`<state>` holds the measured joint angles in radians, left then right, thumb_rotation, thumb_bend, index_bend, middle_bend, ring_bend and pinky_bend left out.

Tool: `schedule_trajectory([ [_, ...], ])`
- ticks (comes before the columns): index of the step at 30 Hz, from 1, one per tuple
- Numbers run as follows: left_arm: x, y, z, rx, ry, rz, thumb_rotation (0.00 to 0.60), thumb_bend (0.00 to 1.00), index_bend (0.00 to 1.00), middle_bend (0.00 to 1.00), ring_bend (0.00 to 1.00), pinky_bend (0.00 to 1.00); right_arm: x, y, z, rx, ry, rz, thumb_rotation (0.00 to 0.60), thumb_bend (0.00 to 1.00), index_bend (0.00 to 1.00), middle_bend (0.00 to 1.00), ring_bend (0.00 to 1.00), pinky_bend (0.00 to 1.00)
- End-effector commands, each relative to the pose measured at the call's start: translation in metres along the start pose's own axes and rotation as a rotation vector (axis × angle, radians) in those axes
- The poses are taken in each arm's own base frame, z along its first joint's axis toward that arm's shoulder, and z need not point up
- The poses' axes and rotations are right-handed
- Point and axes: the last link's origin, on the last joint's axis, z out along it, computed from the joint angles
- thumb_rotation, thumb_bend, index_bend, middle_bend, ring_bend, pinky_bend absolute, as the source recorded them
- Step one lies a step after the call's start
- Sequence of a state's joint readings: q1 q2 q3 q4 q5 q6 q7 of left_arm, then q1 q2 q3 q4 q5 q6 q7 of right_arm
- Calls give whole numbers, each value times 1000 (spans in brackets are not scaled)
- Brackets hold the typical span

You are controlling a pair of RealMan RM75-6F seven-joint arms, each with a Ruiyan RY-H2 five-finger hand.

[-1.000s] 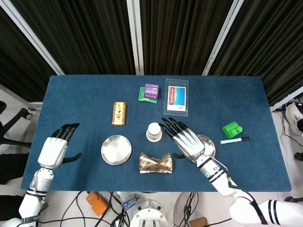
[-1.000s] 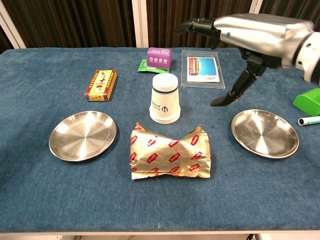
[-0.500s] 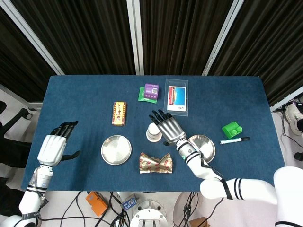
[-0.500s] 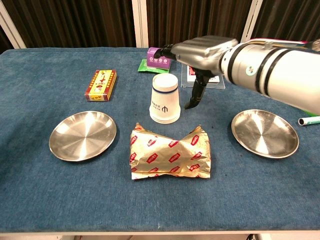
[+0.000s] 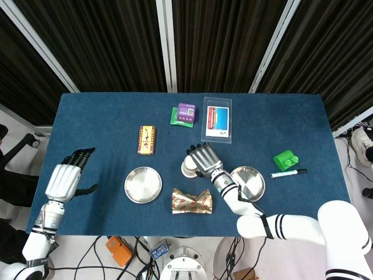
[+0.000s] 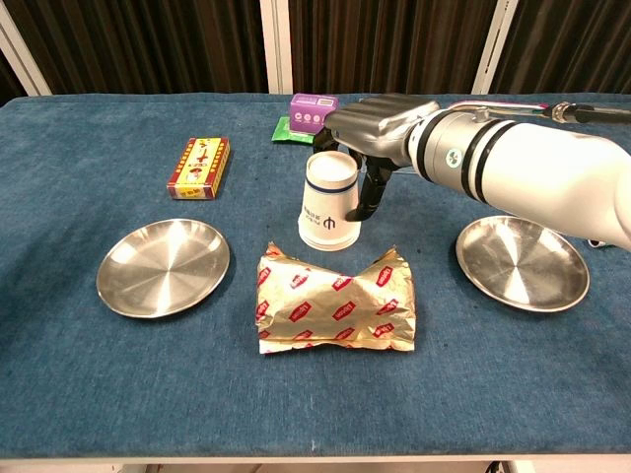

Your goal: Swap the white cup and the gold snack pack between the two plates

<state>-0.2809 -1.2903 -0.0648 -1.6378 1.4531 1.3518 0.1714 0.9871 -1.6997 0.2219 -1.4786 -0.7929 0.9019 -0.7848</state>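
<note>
On the blue table [image 6: 79, 394], every place below is given from the white cup [image 6: 328, 212], which stands upside down near the middle, slightly tilted, on the cloth and on neither plate. The right hand [image 6: 370, 133] wraps the cup from behind and from its right side, fingers over the upturned base and the thumb down its right wall; it grips the cup. The left hand [image 5: 63, 178] hovers far to the cup's left, near the table's left edge, fingers spread and holding nothing.

Just in front of the cup lies the gold pack [image 6: 335, 301], flat on the cloth and close to the cup without touching it. Left and a little forward of the cup sits the left plate [image 6: 163, 266]; right and a little forward sits the right plate [image 6: 521, 263]. Both plates are bare.

Behind the cup to the right lies a clear card sleeve [image 5: 218, 119]. Left and behind lies a red-and-yellow box [image 6: 199, 167]. Directly behind stands a purple box [image 6: 313, 110] on a green packet [image 6: 287, 131]. Far right, in the head view, lie a green case [image 5: 285, 160] and a marker [image 5: 288, 172].
</note>
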Motion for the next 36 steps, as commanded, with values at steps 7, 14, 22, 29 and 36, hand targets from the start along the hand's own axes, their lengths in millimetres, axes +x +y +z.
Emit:
schedule_trajectory([
  [7, 2, -1, -1, 4, 4, 1, 600, 94, 82, 129, 143, 276, 3, 0, 1, -7, 49, -2, 600, 382, 768, 610, 657, 667],
  [14, 10, -2, -8, -1, 29, 7, 600, 94, 82, 129, 143, 276, 27, 22, -27, 6, 160, 41, 600, 386, 809, 642, 678, 679],
  [22, 12, 4, -22, -38, 31, 34, 600, 94, 82, 129, 143, 276, 28, 92, -99, -56, 178, 71, 600, 386, 809, 643, 679, 679],
  [29, 3, 10, -20, -39, 0, 44, 600, 94, 82, 129, 144, 276, -2, 136, -140, -94, 48, 128, 600, 386, 789, 642, 679, 679],
  [36, -4, 13, -18, -34, -26, 52, 600, 94, 82, 129, 144, 275, -32, 149, -155, -78, -7, 64, 600, 386, 758, 641, 678, 671],
])
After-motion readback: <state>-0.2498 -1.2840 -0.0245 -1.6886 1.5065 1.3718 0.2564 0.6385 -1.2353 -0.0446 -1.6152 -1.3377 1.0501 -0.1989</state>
